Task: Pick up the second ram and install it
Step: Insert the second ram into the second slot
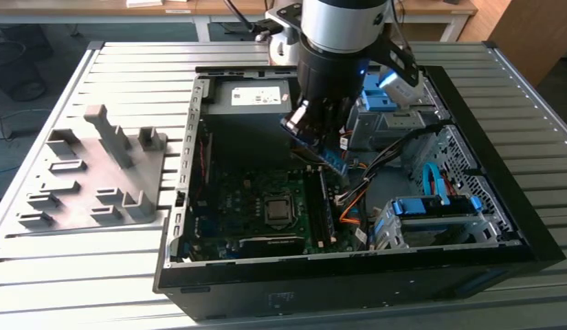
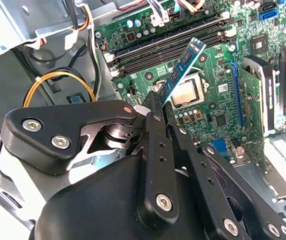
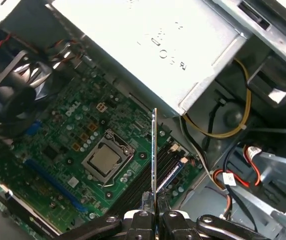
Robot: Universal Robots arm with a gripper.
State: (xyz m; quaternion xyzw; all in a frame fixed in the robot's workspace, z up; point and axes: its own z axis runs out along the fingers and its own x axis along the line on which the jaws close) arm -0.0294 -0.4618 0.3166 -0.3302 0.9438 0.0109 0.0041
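My gripper is shut on the second ram, a thin blue circuit-board stick that juts out tilted from between the black fingers. In the first wrist view the ram shows edge-on, rising from the gripper above the long black memory slots. It hangs clear of the slots, near the processor socket. In the exterior view the gripper reaches down into the open computer case, with the ram just over the green motherboard.
A silver power supply borders the motherboard, with orange and yellow cables beside it. A fan sits at one corner. Blue drive brackets fill the case at the exterior view's right. A grey fixture tray lies on the table at its left.
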